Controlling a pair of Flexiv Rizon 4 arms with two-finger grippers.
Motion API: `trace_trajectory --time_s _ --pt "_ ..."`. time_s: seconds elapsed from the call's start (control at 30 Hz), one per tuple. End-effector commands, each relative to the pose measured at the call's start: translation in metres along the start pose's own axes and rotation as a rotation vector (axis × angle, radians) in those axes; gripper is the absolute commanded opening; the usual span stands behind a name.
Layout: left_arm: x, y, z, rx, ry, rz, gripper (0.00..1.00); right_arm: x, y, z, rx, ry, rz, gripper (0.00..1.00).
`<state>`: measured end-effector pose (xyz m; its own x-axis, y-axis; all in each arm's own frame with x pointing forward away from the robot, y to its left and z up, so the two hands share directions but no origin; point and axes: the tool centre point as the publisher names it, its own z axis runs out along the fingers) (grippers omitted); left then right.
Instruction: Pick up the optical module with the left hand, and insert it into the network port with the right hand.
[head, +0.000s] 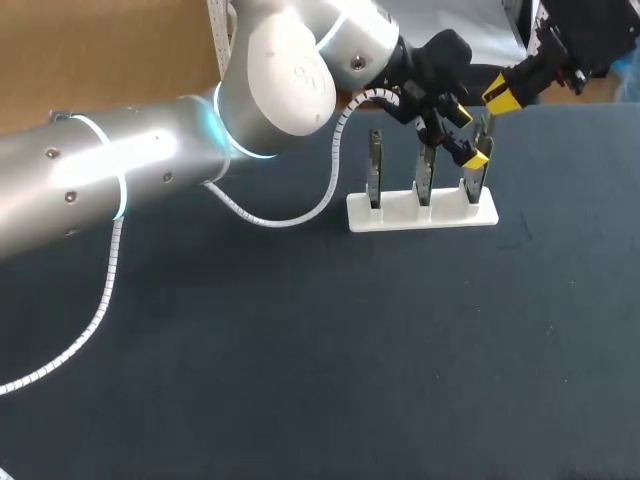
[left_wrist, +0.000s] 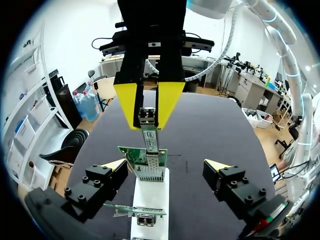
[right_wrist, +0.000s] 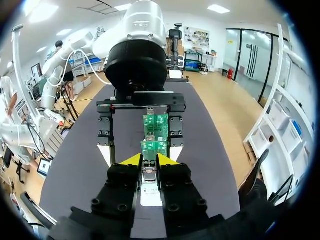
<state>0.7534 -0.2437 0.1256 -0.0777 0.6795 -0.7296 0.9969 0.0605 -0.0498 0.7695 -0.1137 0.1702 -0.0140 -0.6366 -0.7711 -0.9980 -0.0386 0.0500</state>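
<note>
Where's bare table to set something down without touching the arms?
Bare table spreads wide on the near side of the white holder, plus a strip to its right. Crowded: holder's right end, where left gripper and right gripper meet.

Head view: bright, even overhead light. Strong glare on left arm (head: 150, 150) shell; dark table (head: 300, 380) matte, shadows faint and soft.

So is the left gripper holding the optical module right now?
No, the left gripper is open and empty, while the optical module sits clamped between the right gripper's yellow tips.
</note>
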Motion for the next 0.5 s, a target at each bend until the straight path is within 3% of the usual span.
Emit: trace_trajectory --time_s 0.03,0.5 --pt "-0.0013 0.0015 0.0004 0.003 0.006 -0.002 1.00 0.0010 -0.0004 0.0004 0.005 -0.006 0.001 0.00" --pt "-0.0013 0.0015 0.0004 0.003 0.006 -0.002 1.00 0.0018 0.0015 0.0040 0.004 -0.010 0.010 0.00"
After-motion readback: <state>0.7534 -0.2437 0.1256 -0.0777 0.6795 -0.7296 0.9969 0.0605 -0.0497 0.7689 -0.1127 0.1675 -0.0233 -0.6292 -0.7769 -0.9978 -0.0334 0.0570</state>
